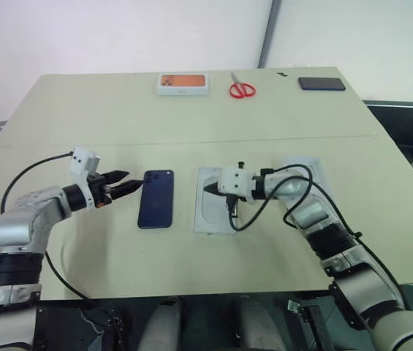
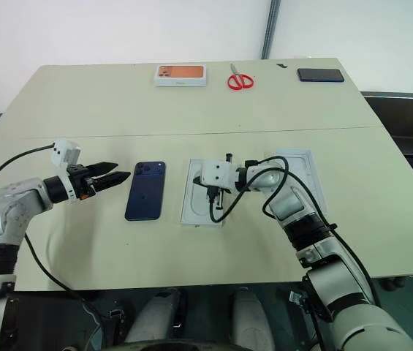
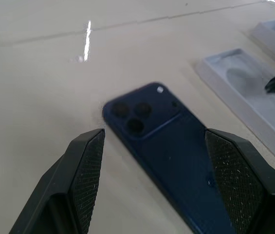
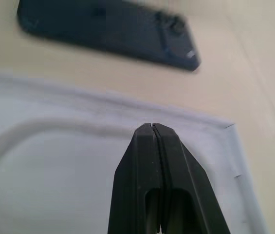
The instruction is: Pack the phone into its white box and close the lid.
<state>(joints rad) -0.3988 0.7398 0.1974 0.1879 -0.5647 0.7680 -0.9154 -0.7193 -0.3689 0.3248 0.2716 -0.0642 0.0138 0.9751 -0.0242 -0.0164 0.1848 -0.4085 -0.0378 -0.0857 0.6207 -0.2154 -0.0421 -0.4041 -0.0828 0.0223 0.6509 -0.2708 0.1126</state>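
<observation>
Nearest on the tabletop lie one phone, one flat white insert with an oval recess, and one more white box part largely covered by the right arm; whether that part is the tray or the lid cannot be told.

The phone lies back up, apart from the insert beside it, its camera cluster at the far corner toward the left arm.

There are two tools. The left tool hovers just beside the phone's far end with its fingers spread wide and empty; in the left wrist view the phone lies between and beyond them. The right tool points toward the phone from over the insert, its two fingers pressed together on nothing. Whether its tip touches the insert cannot be told.

Along the far edge sit three single things, well apart from the near group: one white box with an orange top, one pair of red-handled scissors, and one black slab-like device. A seam crosses the tabletop between the two groups.
</observation>
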